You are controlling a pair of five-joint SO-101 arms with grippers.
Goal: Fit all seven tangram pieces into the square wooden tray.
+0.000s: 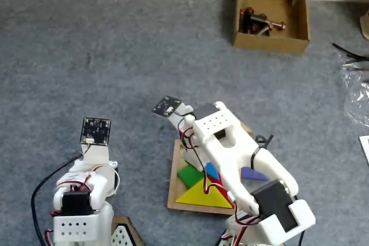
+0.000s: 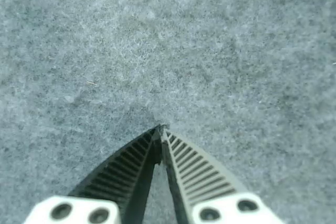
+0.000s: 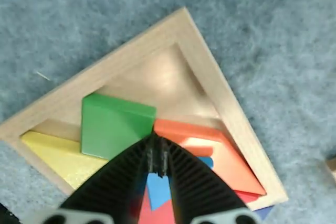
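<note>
The right gripper (image 3: 157, 153), fingers pressed shut on nothing, hangs over the wooden tray (image 3: 210, 61). Its tips sit at one corner of the green square (image 3: 115, 127), and the tray's bare corner lies straight beyond them. The orange piece (image 3: 220, 153) runs lengthwise along the rim, and a purple piece (image 1: 253, 173) appears to lie just outside it, nearer this arm. The left gripper (image 2: 160, 132), also shut and empty, hovers over carpet (image 2: 157, 35) well apart.
</note>
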